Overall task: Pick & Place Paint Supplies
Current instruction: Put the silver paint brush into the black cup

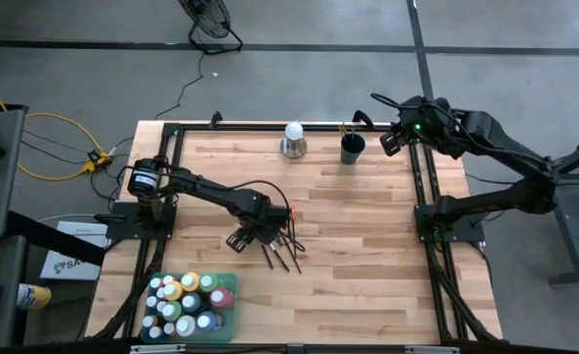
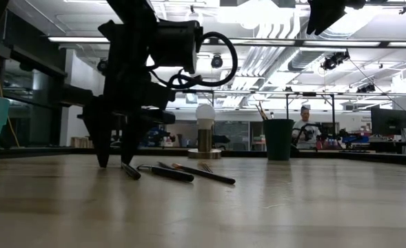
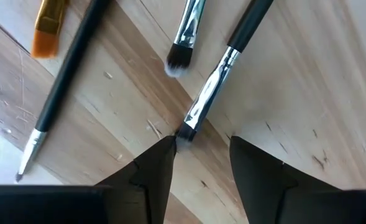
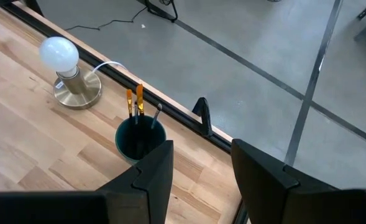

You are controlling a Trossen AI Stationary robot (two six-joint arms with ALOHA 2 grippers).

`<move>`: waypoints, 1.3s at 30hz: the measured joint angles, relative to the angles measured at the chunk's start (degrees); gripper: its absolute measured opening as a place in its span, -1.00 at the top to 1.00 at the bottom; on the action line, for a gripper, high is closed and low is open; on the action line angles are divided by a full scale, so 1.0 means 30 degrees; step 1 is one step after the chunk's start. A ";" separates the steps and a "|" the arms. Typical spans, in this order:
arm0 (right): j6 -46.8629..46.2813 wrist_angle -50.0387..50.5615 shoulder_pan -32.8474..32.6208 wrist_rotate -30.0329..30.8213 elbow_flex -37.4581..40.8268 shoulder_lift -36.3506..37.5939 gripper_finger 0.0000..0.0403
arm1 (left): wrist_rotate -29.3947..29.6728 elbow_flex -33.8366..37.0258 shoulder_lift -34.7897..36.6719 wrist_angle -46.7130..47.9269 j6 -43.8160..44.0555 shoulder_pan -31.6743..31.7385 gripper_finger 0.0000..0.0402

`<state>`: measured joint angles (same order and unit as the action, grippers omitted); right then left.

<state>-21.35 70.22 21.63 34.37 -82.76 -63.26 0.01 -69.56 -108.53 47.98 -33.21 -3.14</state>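
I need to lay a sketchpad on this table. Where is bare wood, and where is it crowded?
Bare: the wide stretch right of the loose brushes, below the dark cup. Crowded: around the left tool over the brushes, and the tray of paint bottles at the near left corner.

On the wooden table (image 1: 368, 226), a dark green cup (image 4: 139, 142) stands just ahead of the jaws of the right gripper (image 4: 201, 149); a white ball on a metal base (image 4: 61, 62) sits beyond the cup, farther from those jaws; a teal bin (image 1: 233, 278) lies near the jaws of the left gripper (image 1: 240, 239), toward the table's front edge; a floor fan (image 1: 208, 25), a yellow cable (image 1: 53, 147) and a seated person (image 2: 304, 127) are well away from both.
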 joint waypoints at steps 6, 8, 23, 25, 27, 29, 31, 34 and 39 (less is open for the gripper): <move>-0.0011 0.0000 0.0000 -0.0004 0.0000 0.0000 0.23 | 0.0178 0.0015 -0.0015 -0.0409 0.0323 0.0016 0.21; -0.0134 0.0007 0.0000 -0.0007 0.0000 0.0000 0.23 | 0.0205 0.0007 -0.0015 -0.0462 0.1560 0.0016 0.21; -0.0292 0.0028 0.0000 -0.0029 0.0000 0.0000 0.23 | -0.0202 -0.0058 -0.0073 0.0551 0.7972 0.0030 0.21; -0.0295 0.0029 0.0000 -0.0036 0.0000 0.0000 0.23 | 0.0086 -0.0042 -0.0073 0.0717 0.8409 0.0030 0.21; -0.0295 0.0036 0.0000 -0.0036 0.0000 0.0000 0.23 | 0.0314 -0.0033 -0.0073 0.0849 0.8826 0.0030 0.21; -0.0292 0.0036 0.0000 -0.0049 0.0000 0.0000 0.23 | 0.0473 -0.0022 -0.0073 0.0886 0.9129 0.0030 0.21; -0.0295 0.0044 0.0000 -0.0119 0.0000 0.0000 0.23 | 0.0637 -0.0022 -0.0073 0.0922 0.9462 0.0030 0.21; -0.0295 0.0044 0.0000 -0.0155 0.0000 0.0000 0.23 | 0.0853 -0.0015 -0.0073 0.0964 1.0128 0.0030 0.21; -0.0298 0.0044 0.0000 -0.0452 0.0000 0.0000 0.23 | 0.1064 0.0000 -0.0064 0.1132 1.1175 0.0030 0.21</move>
<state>-22.25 70.35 21.63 33.01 -82.76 -63.26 3.20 -69.56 -108.72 51.38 0.32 -3.05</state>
